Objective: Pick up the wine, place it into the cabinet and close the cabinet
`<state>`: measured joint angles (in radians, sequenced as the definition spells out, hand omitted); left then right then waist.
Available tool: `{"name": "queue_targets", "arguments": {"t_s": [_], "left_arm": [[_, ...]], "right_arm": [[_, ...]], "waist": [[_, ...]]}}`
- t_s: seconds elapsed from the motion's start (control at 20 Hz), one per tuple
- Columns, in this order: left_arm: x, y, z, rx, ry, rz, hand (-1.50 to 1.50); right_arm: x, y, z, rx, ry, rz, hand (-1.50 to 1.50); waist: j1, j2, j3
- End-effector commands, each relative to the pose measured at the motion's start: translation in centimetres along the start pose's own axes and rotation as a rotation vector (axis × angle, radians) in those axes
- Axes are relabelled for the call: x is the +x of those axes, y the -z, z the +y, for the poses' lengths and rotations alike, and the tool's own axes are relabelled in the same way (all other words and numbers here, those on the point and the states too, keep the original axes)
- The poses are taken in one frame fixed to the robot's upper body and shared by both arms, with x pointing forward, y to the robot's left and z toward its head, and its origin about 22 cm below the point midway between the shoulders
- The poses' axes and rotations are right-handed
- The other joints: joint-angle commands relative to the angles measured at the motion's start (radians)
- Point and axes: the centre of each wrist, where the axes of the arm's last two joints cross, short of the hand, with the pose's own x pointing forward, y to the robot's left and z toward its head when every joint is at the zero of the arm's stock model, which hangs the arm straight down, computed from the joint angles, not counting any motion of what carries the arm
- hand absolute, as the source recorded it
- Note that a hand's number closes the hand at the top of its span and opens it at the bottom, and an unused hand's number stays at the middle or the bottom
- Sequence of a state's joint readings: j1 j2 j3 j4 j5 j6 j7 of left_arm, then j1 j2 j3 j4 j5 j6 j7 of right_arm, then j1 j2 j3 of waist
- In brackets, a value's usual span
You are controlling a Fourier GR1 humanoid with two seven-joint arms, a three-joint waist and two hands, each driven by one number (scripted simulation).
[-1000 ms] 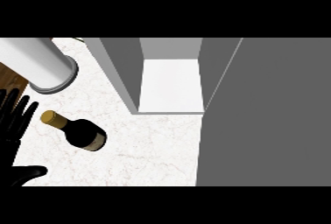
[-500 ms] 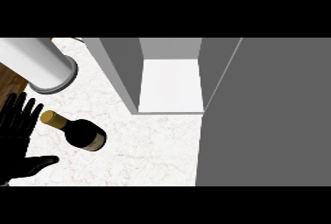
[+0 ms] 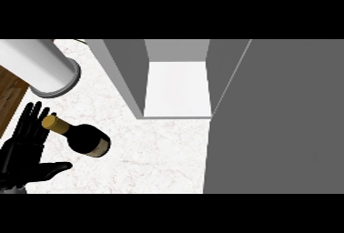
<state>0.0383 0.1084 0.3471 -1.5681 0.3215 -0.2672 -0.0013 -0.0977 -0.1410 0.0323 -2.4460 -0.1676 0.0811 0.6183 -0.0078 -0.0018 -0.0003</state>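
Looking steeply down from the head view onto a pale marbled counter (image 3: 154, 154). Near the left edge, a dark wine bottle (image 3: 86, 139) with a gold-capped neck pointing up-left, seemingly standing upright and seen from above, though possibly tilted. Just beside it, a black left hand (image 3: 25, 154), fingers straight and spread wide, thumb out toward the lower right, holding nothing; fingertips close to the neck, contact hard to tell. No right hand in view. Further up and right, an open grey cabinet (image 3: 176, 88) with a white floor inside, its tall door (image 3: 275, 118) swung out along the right. At upper left, a white cylinder (image 3: 39, 63).

Judging by look: glass, so rigid, smooth, fairly heavy, breakable if knocked over. Best taken around the broad body below the shoulder, not the thin neck. Faint tan band low on the body, possibly a label; no readable writing or brand
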Motion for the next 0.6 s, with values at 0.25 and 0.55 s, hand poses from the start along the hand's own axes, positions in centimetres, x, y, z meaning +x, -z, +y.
{"name": "queue_targets", "arguments": {"t_s": [0.25, 0.55], "left_arm": [[-4.7, 0.1, 0.9, -0.031, -0.029, 0.028, -1.5], [-3.4, 1.2, 2.1, -0.035, -0.013, 0.023, -1.5]], "right_arm": [[2.1, -2.4, 0.9, 0.04, 0.049, -0.072, -1.5], [1.3, -1.1, 0.8, 0.029, 0.053, -0.057, -1.5]], "waist": [[-0.001, 0.001, 0.0], [0.006, 0.001, 0.0]]}}
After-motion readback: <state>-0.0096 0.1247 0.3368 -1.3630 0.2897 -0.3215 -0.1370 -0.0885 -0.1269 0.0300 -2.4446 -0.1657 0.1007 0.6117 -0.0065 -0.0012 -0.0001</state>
